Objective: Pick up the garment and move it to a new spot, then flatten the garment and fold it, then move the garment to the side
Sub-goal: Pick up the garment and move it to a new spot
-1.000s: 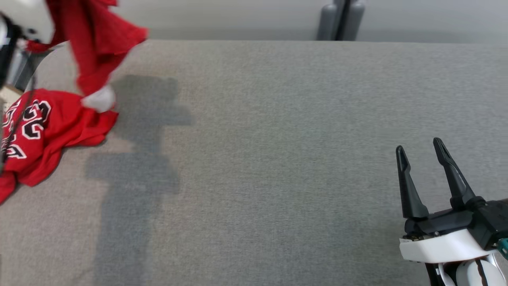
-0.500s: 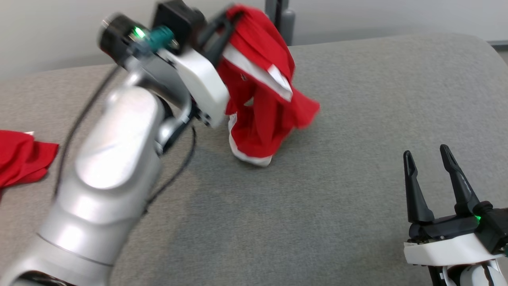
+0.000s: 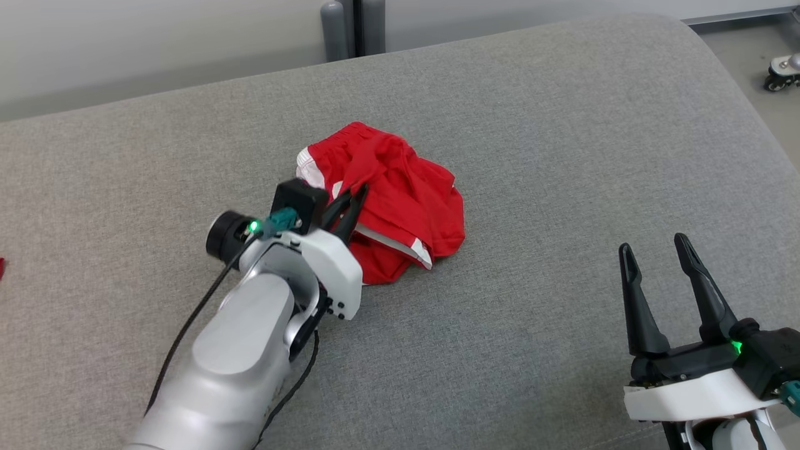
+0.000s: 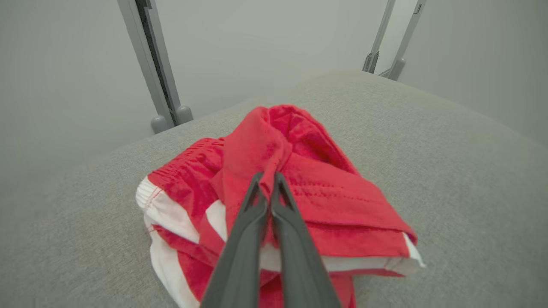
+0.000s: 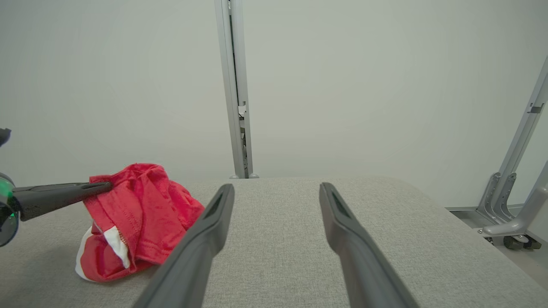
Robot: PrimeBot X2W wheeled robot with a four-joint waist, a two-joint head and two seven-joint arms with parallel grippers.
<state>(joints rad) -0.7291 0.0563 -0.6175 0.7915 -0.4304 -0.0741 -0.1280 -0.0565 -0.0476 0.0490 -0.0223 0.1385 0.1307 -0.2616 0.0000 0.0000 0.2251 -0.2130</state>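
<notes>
Red garment, white-trimmed, possibly shorts; crumpled in a heap, lying on grey fabric surface. Left gripper: fingers pinched together on a fold at the heap's left side. Right gripper: fingers spread apart, holding nothing, well apart from the heap on its right. Grey upright post behind the surface's far edge.

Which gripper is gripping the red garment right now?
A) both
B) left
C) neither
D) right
B: the left gripper has its fingers pinched shut on a fold of the red garment, which lies bunched on the grey surface. The right gripper stands open, off to the side and apart from the cloth.
</notes>
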